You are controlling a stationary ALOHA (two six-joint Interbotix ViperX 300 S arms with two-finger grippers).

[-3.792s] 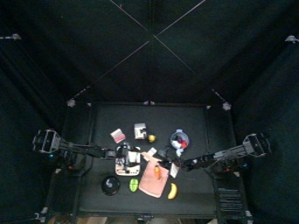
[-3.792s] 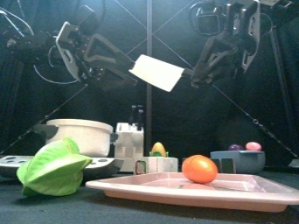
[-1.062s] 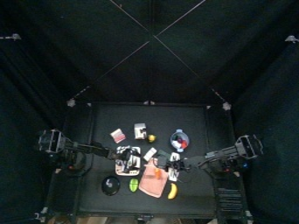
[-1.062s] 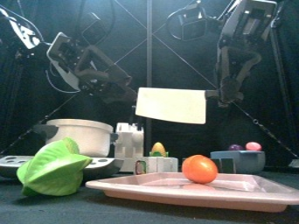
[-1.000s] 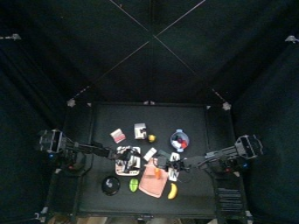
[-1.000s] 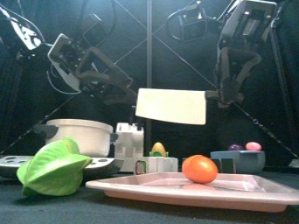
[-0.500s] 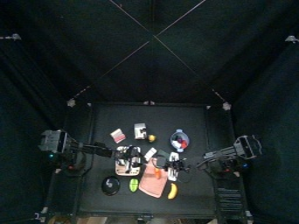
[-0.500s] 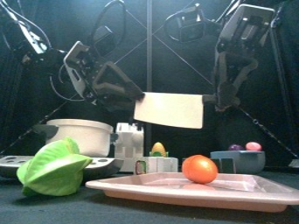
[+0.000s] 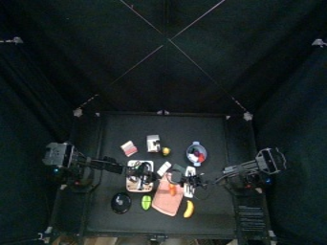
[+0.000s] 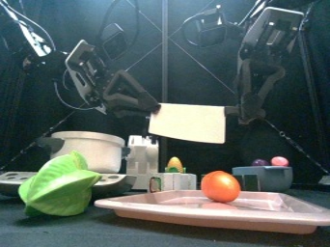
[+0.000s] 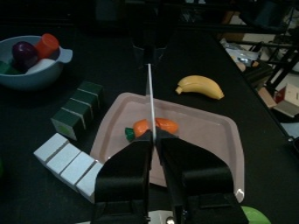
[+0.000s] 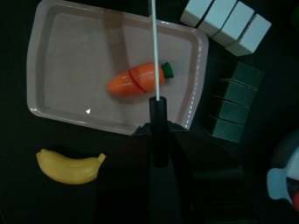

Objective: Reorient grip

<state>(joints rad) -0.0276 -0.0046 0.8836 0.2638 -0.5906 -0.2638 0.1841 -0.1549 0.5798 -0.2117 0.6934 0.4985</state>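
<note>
Up over the pink rectangular plastic tray hangs a toy cleaver with a pale cream blade, and both arms have hold of it: the left gripper is clenched on the edge toward the white pot, the right gripper is clenched on the black handle, the cleaver held in the air between them, slightly tilted, well clear of the tray. From the left wrist the blade shows edge-on as a fine pale line running up from between that gripper's jaws, which are closed on it; from the right wrist it is again a thin line rising out of the black handle in the jaws. Down on the tray sits an orange carrot-shaped toy with a green top, and a yellow banana lies on the black tabletop just beside the tray. On the tray's other side stand a row of white blocks and a row of dark green blocks. Beyond those, a grey-blue bowl holds a dark purple fruit and a red-orange piece. At the front edge beside the tray there is a green star fruit toy, with a white pot behind it. Black curtains close in all around the small table.
</note>
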